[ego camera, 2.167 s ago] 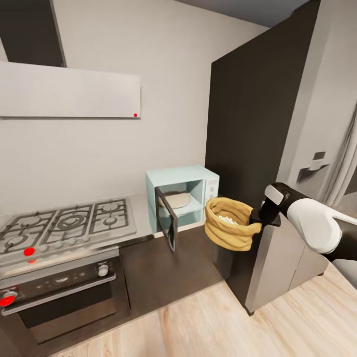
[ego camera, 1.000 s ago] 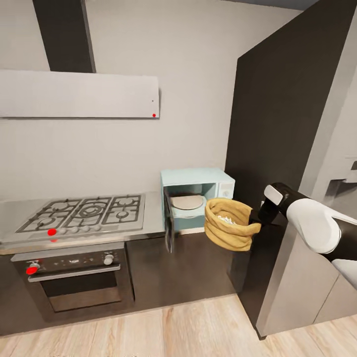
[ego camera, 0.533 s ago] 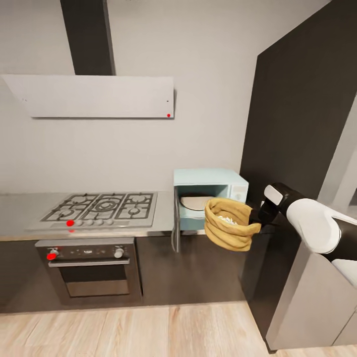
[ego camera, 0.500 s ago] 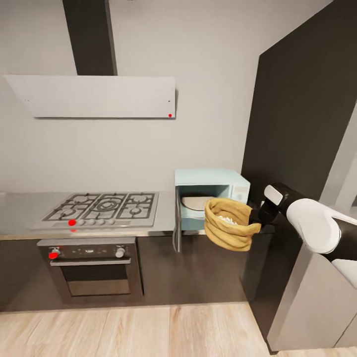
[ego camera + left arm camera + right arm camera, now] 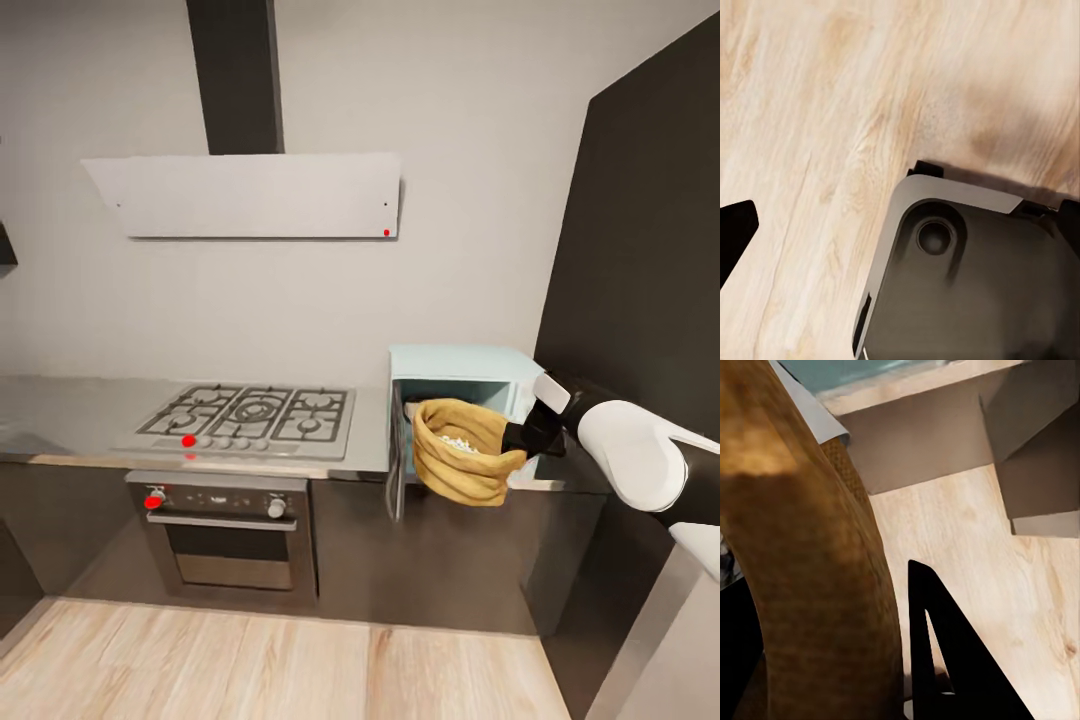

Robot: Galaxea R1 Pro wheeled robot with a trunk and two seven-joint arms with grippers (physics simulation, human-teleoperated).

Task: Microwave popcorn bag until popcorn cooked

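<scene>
**Bag carried to the open microwave**

Already we had the bag [image 5: 463, 452] off the countertop [image 5: 60, 425] and in the air, our right gripper [image 5: 520, 438] pinching its rolled rim on the side nearest the arm. The sack hung just ahead of that gripper, upright, with the popcorn [image 5: 458, 443] a small whitish cluster in its mouth. In the right wrist view the tan wall of the bag [image 5: 802, 570] lay against one dark finger [image 5: 945, 652]. Directly beyond the bag stood the microwave [image 5: 460, 366], its door [image 5: 396, 462] swung open edge-on to us. The hob [image 5: 255, 418] sat well off to the gripper's far side.

We judged the step to be the carry, nearly at insertion. The next move called for reaching forward through the opening, keeping the bag level and clear of the door, then letting go inside.

Of our left gripper we could not tell the state; its wrist view gave us floor [image 5: 832, 112] and the robot's base [image 5: 967, 285].
</scene>
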